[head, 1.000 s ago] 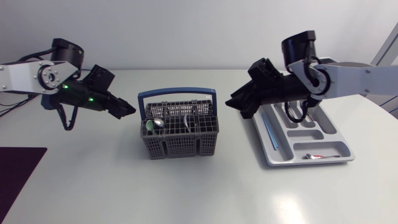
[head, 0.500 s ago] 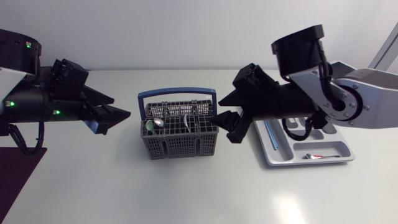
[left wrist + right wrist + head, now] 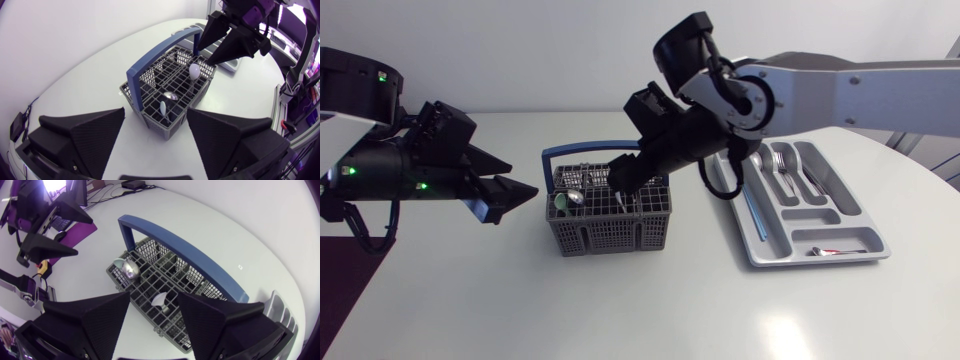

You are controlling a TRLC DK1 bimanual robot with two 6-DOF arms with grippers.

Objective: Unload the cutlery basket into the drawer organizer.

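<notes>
Swinging over from the drawer organizer [image 3: 817, 216], right gripper [image 3: 625, 180] now hangs wide open, empty, above the cutlery basket [image 3: 610, 235] — descend crooked and a finger snags the blue handle [image 3: 605, 147].

White table [image 3: 620, 300]: grey cutlery basket [image 3: 610, 235] mid, drawer organizer [image 3: 840, 237] well right.

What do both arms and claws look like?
Right arm: silver-grey link, black joints, looping black cable. Left arm: black housing, green indicator lights. Left claw and right claw: matte black, two broad wedge-shaped fingers each.
</notes>
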